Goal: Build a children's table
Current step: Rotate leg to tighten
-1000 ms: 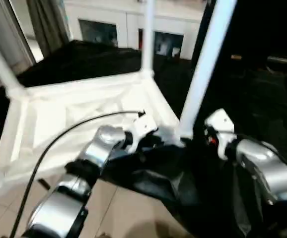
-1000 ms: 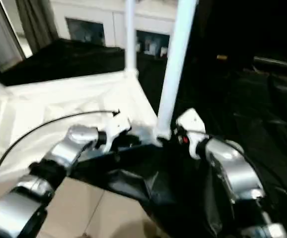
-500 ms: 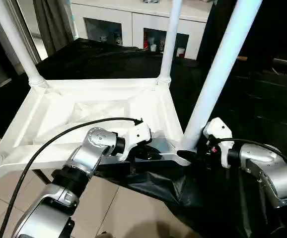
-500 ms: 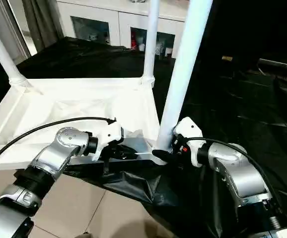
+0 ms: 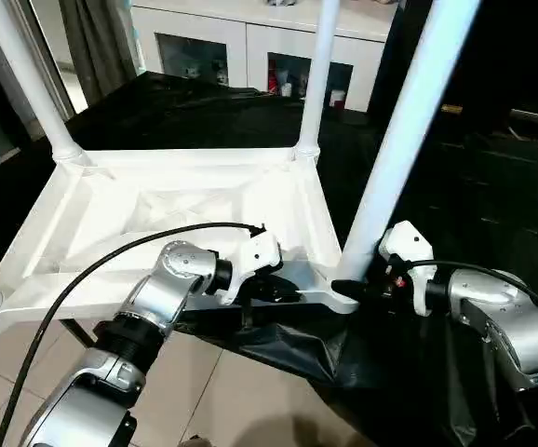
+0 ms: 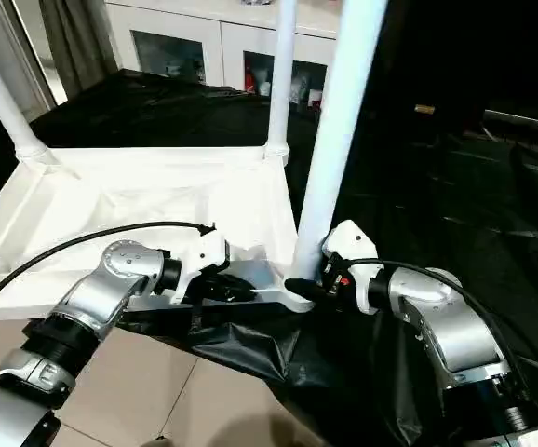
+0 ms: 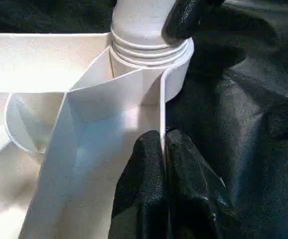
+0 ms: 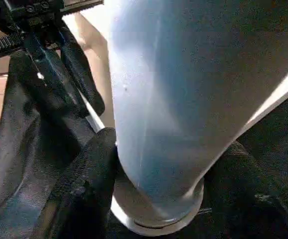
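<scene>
While the left hand point(image 7: 161, 149) pinches the upturned tabletop's point(image 5: 195, 209) near rim, the near-right leg point(image 5: 404, 140) rises upright from its corner socket, right hand point(image 6: 311, 287) fingers flanking its base, grip unconfirmed.

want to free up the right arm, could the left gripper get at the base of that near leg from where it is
Probably yes. The left gripper is shut on the tabletop rim right beside the near leg, with nothing between them. But it would have to let go of the rim first, and the right gripper already straddles the leg's base.
</scene>
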Available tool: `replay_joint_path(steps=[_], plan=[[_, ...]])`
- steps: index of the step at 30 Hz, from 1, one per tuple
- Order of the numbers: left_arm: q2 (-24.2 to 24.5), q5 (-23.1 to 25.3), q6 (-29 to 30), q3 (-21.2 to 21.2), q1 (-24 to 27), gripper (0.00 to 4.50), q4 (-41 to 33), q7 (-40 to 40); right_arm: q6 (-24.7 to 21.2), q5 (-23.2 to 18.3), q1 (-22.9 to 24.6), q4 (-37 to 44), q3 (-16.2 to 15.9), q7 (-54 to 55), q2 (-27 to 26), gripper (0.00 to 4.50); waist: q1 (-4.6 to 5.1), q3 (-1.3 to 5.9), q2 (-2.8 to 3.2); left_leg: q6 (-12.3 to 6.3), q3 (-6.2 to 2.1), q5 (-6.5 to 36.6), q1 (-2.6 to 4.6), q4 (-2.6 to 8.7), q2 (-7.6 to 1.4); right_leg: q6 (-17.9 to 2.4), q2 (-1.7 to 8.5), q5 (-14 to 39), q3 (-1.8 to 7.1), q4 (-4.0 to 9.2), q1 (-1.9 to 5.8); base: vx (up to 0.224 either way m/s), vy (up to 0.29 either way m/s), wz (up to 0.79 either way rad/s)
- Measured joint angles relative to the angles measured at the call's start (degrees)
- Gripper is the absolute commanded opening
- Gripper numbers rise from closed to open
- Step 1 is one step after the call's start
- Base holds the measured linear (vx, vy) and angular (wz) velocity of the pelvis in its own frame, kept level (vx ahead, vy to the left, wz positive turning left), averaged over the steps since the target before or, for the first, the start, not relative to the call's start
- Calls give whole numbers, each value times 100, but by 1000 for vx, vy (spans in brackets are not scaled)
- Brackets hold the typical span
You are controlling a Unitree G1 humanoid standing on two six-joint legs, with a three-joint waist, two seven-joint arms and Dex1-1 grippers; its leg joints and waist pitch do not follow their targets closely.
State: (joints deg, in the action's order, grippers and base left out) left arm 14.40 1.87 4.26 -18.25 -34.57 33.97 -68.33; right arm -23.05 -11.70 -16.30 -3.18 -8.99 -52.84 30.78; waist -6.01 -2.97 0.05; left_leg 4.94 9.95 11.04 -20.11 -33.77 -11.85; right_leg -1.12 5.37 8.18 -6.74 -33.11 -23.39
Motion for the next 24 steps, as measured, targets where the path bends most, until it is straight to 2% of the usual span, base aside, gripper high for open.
replay_joint_path(steps=[5, 10, 12, 13, 15, 16, 19, 24], plan=[[2, 0, 33, 0, 6, 0, 0, 8, -5, -48, 54, 13, 40, 41, -50, 207, 5, 0, 0, 0, 0, 0, 1, 0, 0, 0, 0, 0, 0, 0, 0, 0, 0, 0], [-159, 73, 83, 11, -86, 0, 179, 495, -77, -32, 75, -191, 246, 650, -473, 204, 59, 0, -1, 0, 0, 0, 1, -6, 2, 0, 0, 0, 1, 1, 10, 0, 0, 0], [-420, 187, 139, 115, -371, 0, 661, 1006, -120, 99, -124, -545, 434, 1383, -997, 204, 96, 1, -3, 1, 0, 0, 6, -12, 2, 0, 0, 0, 0, 1, 15, 0, 0, 0], [-673, 271, 221, 178, -623, 0, 1034, 1525, -140, 253, -358, -854, 616, 2056, -1359, 204, 124, 1, -3, 1, -2, 0, 6, -20, 3, 0, 0, 0, -1, 1, 12, 0, 0, 0], [-883, 307, 296, 203, -723, 0, 1208, 1937, -145, 343, -489, -1024, 678, 2564, -1514, 204, 138, 1, -4, 1, -3, 0, 5, -22, 3, 0, 1, 0, -1, 9, 13, 0, 0, 0], [-1041, 317, 353, 220, -808, 0, 1354, 2191, -158, 329, -598, -1211, 779, 2918, -1719, 203, 146, 3, -7, 1, -3, 0, 6, -21, 3, 1, 1, 0, 0, 8, 32, 0, 0, 0], [-1359, 355, 462, 305, -1136, 0, 1824, 2968, -148, 415, -1087, -1773, 1105, 4089, -2364, 202, 183, 5, -6, 2, -11, 0, 7, -18, 2, 1, 0, -1, -7, 7, 19, 0, 0, 0], [-1531, 356, 444, 384, -1293, 0, 2081, 3328, -14, 539, -1422, -2191, 1192, 4790, -2669, 202, 194, 5, -6, 1, -11, 1, -1, -7, 2, 2, -4, 5, -5, 9, 21, 0, 0, 0]])
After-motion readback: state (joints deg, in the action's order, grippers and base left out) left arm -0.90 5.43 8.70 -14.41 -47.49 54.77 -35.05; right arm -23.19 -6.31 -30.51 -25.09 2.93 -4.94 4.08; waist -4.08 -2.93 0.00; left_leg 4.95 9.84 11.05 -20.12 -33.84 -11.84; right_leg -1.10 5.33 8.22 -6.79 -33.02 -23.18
